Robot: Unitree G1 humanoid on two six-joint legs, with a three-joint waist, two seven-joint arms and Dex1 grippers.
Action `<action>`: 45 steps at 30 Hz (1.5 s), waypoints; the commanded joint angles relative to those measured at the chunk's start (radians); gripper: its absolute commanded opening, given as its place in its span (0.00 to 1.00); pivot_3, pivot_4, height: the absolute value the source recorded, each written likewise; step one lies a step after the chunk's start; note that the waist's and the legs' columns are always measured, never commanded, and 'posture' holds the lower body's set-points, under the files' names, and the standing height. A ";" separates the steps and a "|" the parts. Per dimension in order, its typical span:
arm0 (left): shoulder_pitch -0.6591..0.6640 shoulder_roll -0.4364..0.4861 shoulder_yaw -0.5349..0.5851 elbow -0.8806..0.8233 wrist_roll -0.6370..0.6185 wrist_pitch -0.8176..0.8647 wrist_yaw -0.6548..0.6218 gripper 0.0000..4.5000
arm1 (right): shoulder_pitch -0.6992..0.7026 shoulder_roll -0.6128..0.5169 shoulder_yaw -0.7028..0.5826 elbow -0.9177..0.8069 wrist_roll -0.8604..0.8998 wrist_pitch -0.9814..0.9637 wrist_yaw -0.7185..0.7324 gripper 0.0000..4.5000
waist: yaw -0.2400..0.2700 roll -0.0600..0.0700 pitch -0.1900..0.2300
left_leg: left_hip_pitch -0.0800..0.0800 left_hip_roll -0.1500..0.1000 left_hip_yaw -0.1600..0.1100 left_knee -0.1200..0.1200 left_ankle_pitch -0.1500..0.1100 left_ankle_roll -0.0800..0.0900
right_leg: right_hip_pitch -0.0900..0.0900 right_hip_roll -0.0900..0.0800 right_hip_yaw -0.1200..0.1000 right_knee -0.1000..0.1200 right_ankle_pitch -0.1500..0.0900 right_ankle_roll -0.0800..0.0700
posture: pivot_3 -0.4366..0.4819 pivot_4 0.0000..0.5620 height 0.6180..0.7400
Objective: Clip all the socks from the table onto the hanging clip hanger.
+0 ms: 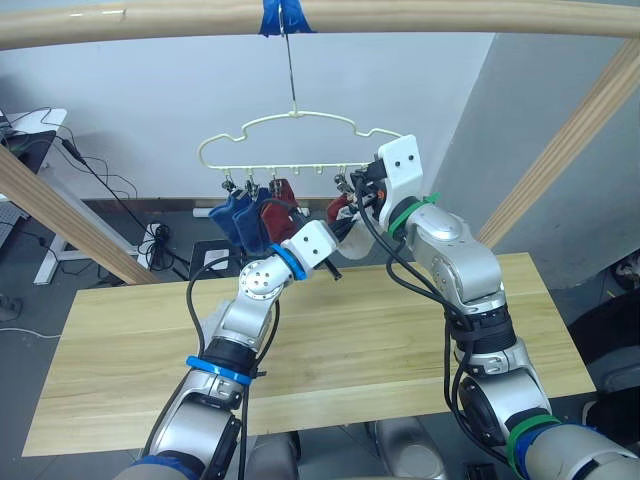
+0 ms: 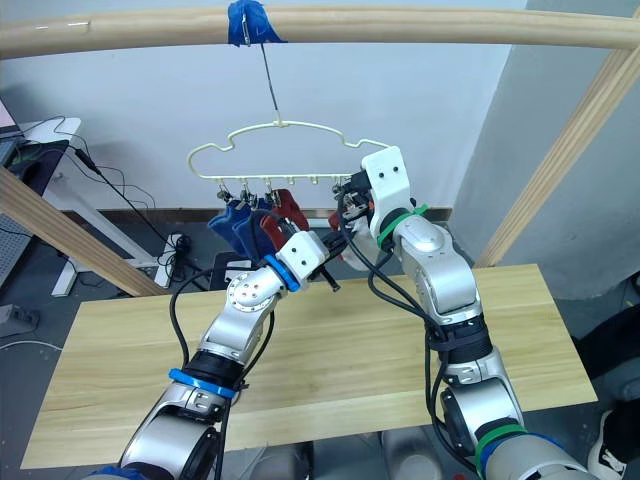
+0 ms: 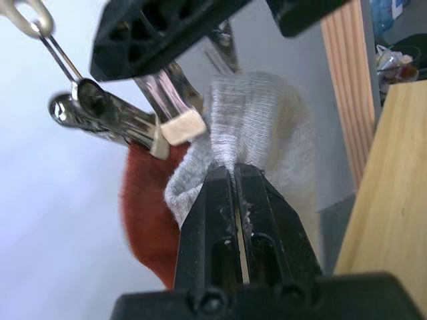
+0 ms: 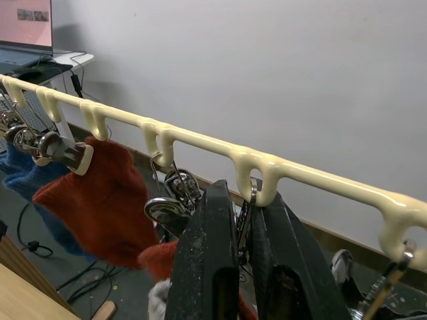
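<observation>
Blue and red socks (image 1: 262,218) hang clipped on the hanger (image 1: 300,140); left fingers (image 3: 233,193) pinch a grey sock (image 3: 257,127), right fingers (image 4: 241,220) squeeze a clip (image 4: 172,200); worktop (image 1: 340,340) bare.

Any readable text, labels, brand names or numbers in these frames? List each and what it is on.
None can be read.
The laptop screen at the edge of the right wrist view shows a pink page with small thumbnails; anything on it is too small to read.
The clip hanger, the socks, the table, the blue tape on the wooden pole and both arms' white covers carry no lettering that shows.
</observation>
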State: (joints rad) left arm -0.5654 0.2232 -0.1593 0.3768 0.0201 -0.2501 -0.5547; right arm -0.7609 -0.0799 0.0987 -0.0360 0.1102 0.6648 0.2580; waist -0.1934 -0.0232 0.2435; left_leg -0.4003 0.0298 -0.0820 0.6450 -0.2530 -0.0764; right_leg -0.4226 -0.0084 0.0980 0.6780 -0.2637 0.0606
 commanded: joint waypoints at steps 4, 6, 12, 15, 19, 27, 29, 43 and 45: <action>-0.021 -0.004 0.017 0.001 -0.010 -0.008 0.012 0.00 | -0.014 0.000 -0.009 -0.060 0.017 -0.004 0.006 0.00 | -0.001 0.000 0.000 | 0.000 0.000 0.000 0.000 0.000 0.000 | 0.000 0.000 0.000 0.000 0.000 0.000 | 0.24 0.39 0.91; -0.026 -0.007 0.024 0.003 -0.014 -0.001 0.018 0.00 | -0.014 -0.002 -0.008 -0.060 0.017 -0.002 0.008 0.00 | -0.001 0.000 0.000 | 0.000 0.000 0.000 0.000 0.000 0.000 | 0.000 0.000 0.000 0.000 0.000 0.000 | 0.24 0.39 0.91; -0.041 -0.013 0.036 0.005 -0.023 0.007 0.026 0.00 | -0.014 -0.010 -0.003 -0.057 0.016 0.005 0.014 0.00 | -0.001 0.000 0.000 | 0.000 0.000 0.000 0.000 0.000 0.000 | 0.000 0.000 0.000 0.000 0.000 0.000 | 0.24 0.39 0.91; -0.045 -0.016 0.041 0.004 -0.031 0.007 0.027 0.00 | -0.012 -0.015 0.004 -0.056 0.012 0.002 0.018 0.00 | -0.001 0.000 0.000 | 0.000 0.000 0.000 0.000 0.000 0.000 | 0.000 0.000 0.000 0.000 0.000 0.000 | 0.24 0.39 0.91; -0.048 -0.017 0.045 0.004 -0.032 0.004 0.029 0.00 | -0.008 -0.017 0.007 -0.055 0.008 0.005 0.018 0.00 | -0.001 0.000 0.000 | 0.000 0.000 0.000 0.000 0.000 0.000 | 0.000 0.000 0.000 0.000 0.000 0.000 | 0.24 0.38 0.91; -0.052 -0.020 0.045 0.010 -0.026 0.003 0.032 0.00 | -0.014 -0.011 -0.007 -0.065 0.016 0.010 0.016 0.54 | -0.001 0.000 0.000 | 0.000 0.000 0.000 0.000 0.000 0.000 | 0.000 0.000 0.000 0.000 0.000 0.000 | 0.24 0.38 0.91; -0.053 -0.021 0.043 0.012 -0.023 0.002 0.034 0.00 | -0.014 -0.011 -0.012 -0.083 0.025 0.022 0.017 0.68 | -0.001 0.000 0.000 | 0.000 0.000 0.000 0.000 0.000 0.000 | 0.000 0.000 0.000 0.000 0.000 0.000 | 0.24 0.38 0.91; -0.052 -0.041 0.063 0.002 -0.075 0.032 0.022 0.33 | 0.057 -0.083 -0.045 -0.338 0.145 0.214 0.070 0.69 | -0.001 0.000 0.000 | 0.000 0.000 0.000 0.000 0.000 0.000 | 0.000 0.000 0.000 0.000 0.000 0.000 | 0.23 0.38 0.91; -0.051 -0.041 0.062 -0.001 -0.080 0.037 0.019 0.46 | 0.065 -0.096 -0.047 -0.360 0.157 0.228 0.074 0.69 | -0.001 0.000 0.000 | 0.000 0.000 0.000 0.000 0.000 0.000 | 0.000 0.000 0.000 0.000 0.000 0.000 | 0.22 0.38 0.91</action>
State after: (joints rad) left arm -0.6018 0.1887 -0.1081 0.4029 -0.0418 -0.2111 -0.5332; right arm -0.6893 -0.1739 0.0676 -0.3464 0.2497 0.8895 0.3252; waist -0.1946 -0.0232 0.2435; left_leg -0.4004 0.0297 -0.0821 0.6453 -0.2530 -0.0764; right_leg -0.4223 -0.0084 0.0978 0.6782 -0.2638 0.0608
